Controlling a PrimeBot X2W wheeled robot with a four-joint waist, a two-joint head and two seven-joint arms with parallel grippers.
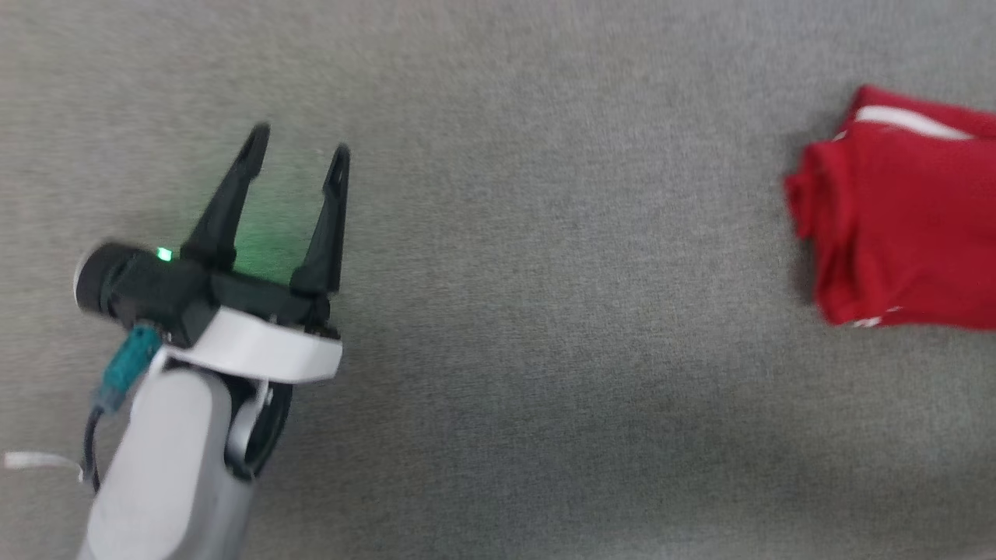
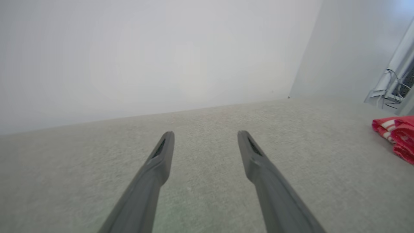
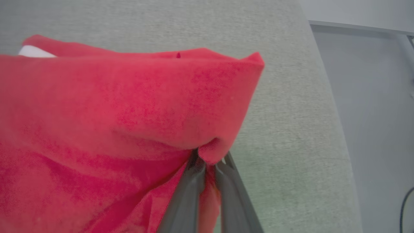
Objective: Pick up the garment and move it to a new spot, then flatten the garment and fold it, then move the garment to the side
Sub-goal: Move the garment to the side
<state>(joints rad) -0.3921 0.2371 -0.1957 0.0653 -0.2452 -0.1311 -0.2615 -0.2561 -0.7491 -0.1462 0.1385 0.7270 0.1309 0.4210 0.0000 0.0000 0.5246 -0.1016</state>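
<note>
- The left tool (image 1: 300,144) hovers over the near left part of the grey counter (image 1: 545,311), its fingers apart and holding nothing.
- The right tool (image 3: 207,165) is clamped on a pinched corner of the garment (image 3: 113,106), which is slightly lifted there.
- The garment (image 1: 903,225) lies as a compact, layered red bundle toward the counter's right side, well apart from the left tool.
- Judged from this, flattening and folding look done. The sideways move seems under way, with the set-down and release left.
</note>
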